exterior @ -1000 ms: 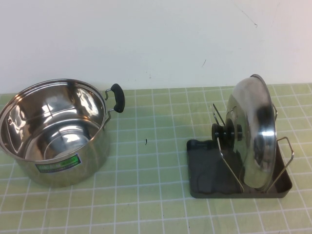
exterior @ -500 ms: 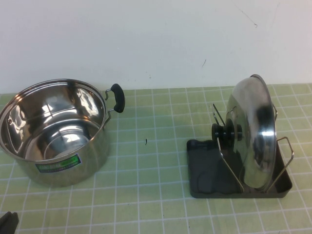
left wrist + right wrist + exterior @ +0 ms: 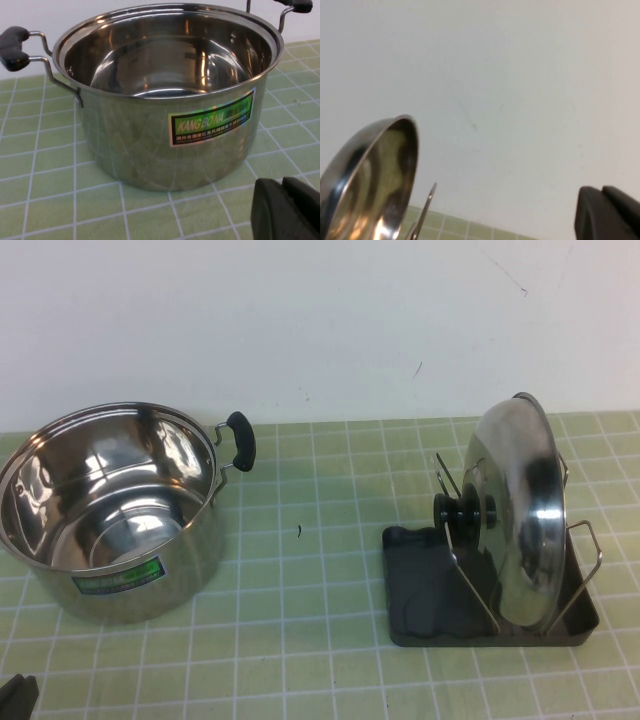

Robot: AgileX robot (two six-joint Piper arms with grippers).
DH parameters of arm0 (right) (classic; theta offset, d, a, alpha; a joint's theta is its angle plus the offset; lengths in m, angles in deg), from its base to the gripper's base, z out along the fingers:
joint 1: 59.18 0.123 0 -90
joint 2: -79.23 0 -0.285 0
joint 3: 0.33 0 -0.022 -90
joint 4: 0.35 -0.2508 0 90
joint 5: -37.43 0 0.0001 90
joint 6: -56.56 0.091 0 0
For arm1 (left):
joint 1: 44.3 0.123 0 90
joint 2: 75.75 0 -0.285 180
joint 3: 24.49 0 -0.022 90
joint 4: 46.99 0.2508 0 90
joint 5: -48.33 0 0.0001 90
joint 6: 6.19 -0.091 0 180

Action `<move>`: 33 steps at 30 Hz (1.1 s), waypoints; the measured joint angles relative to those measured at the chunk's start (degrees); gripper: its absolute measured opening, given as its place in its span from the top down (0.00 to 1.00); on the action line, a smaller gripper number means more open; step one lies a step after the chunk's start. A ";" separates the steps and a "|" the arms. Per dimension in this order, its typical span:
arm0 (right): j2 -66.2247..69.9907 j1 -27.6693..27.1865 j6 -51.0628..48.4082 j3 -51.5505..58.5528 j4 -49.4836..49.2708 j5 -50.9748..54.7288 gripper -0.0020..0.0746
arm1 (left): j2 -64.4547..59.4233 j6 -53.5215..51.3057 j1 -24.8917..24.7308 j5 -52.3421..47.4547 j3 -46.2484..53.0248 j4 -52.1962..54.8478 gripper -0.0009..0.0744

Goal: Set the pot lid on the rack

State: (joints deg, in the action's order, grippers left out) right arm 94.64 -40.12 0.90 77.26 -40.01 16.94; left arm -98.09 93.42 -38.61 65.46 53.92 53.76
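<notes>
Left gripper [image 3: 287, 210] low at table's near left edge, short of pot [image 3: 110, 515]; fingers pressed together, holding nothing. Right gripper [image 3: 610, 212] outside high view, fingers likewise together, empty. Pot lid [image 3: 520, 525] stands on edge in rack [image 3: 420, 610] between wire loops, knob facing pot.

Risk, we judge: lid leans on thin wires; any arm brush could roll or tip it.

Left wrist and high view show pot label; right wrist and high view show lid's rim against wall.

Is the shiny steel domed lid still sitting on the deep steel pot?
No, the shiny steel domed lid stands on edge in the dark grey wire-loop rack; the deep steel pot is open.
</notes>
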 joint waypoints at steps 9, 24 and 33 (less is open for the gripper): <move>-8.17 -19.52 36.60 1.25 31.42 14.80 0.98 | 0.00 0.05 0.00 0.00 0.00 0.00 0.99; -8.43 -23.64 57.33 1.25 50.50 39.38 0.98 | 0.00 0.82 0.00 0.00 0.00 0.00 0.99; -8.43 -16.84 58.69 1.15 50.50 39.47 0.98 | 0.00 0.50 0.00 0.00 0.00 0.00 0.99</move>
State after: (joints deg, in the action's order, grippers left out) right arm 86.21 -56.96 59.59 78.41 10.49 56.41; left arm -98.09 93.91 -38.61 65.46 53.92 53.76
